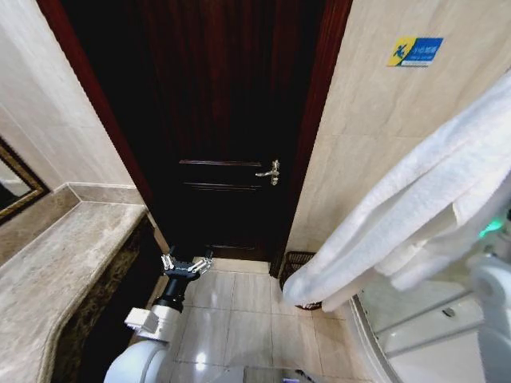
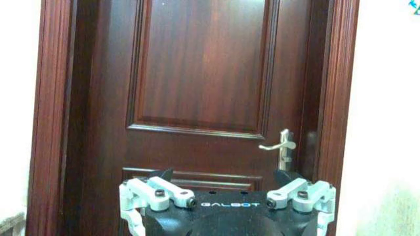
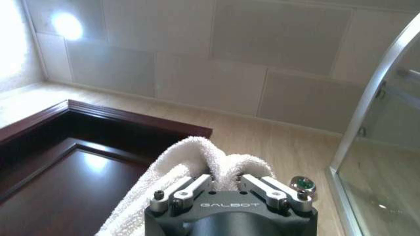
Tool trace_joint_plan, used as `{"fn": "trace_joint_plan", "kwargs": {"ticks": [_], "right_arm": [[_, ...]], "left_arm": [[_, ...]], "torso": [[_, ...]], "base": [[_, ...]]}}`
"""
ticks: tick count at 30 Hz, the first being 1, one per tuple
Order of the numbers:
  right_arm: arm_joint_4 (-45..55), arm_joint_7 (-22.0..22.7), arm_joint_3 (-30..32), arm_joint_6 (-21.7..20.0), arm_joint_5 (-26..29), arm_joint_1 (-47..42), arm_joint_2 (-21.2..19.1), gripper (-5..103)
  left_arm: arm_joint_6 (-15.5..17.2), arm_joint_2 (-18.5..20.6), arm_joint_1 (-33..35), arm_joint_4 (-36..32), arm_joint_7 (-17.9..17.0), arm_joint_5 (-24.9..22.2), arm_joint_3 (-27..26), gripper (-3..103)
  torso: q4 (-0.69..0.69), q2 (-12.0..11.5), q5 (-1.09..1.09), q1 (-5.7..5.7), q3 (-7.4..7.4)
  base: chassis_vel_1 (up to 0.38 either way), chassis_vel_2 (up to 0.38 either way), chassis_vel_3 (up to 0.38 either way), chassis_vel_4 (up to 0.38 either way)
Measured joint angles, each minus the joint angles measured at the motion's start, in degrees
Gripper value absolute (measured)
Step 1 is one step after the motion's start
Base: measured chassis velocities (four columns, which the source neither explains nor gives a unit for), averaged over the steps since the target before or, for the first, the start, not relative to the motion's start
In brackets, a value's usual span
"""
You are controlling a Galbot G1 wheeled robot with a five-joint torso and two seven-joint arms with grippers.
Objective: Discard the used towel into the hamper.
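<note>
The used towel (image 1: 399,215) is white and hangs in a long diagonal fold from the upper right down to the floor area by the door. My right gripper (image 3: 225,186) is shut on a bunched fold of the towel (image 3: 196,157), held high near the wall. The hamper (image 1: 294,262), a dark wire basket, stands on the floor beside the door frame, and the towel's lower end hangs in front of it. My left gripper (image 1: 186,267) is open and holds nothing, well above the tiles and facing the door. In the left wrist view the left gripper (image 2: 227,191) also shows its fingers spread.
A dark wooden door (image 1: 223,120) with a metal handle (image 1: 270,171) is straight ahead. A marble counter (image 1: 56,271) runs along the left under a framed mirror (image 1: 16,187). A glass shower enclosure (image 1: 415,335) curves in at the lower right. Tiled floor (image 1: 231,315) lies between.
</note>
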Motion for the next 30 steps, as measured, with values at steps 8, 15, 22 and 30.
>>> {"fn": "trace_joint_plan", "kwargs": {"ticks": [8, 15, 22, 30], "right_arm": [[-5.58, -1.09, -1.14, 0.80, 0.19, 3.22, -2.86, 7], [-9.29, -1.15, -3.24, 0.42, 0.34, 8.28, -4.96, 7], [-12.82, -1.56, -4.32, -0.25, 0.85, 12.96, -6.70, 7], [-15.91, -2.34, -4.90, -0.23, 1.95, 17.13, -7.56, 7]], "left_arm": [[0.00, 0.00, 0.00, 0.00, 0.00, 0.00, 0.00, 99], [0.00, 0.01, 0.00, 0.00, 0.00, 0.00, 0.00, 99], [0.00, 0.00, 0.00, 0.00, 0.00, 0.00, 0.00, 99], [0.00, 0.00, 0.00, 0.00, 0.00, 0.00, 0.00, 99]], "torso": [[-0.02, 0.00, 0.01, -0.01, 0.00], [-0.01, 0.00, 0.00, -0.01, 0.00], [-0.01, 0.00, 0.01, -0.01, 0.00], [-0.01, 0.00, 0.01, -0.02, 0.00]], "base": [[0.000, 0.000, 0.000, 0.000], [0.000, 0.000, 0.000, 0.000], [0.000, 0.000, 0.000, 0.000], [0.000, 0.000, 0.000, 0.000]]}}
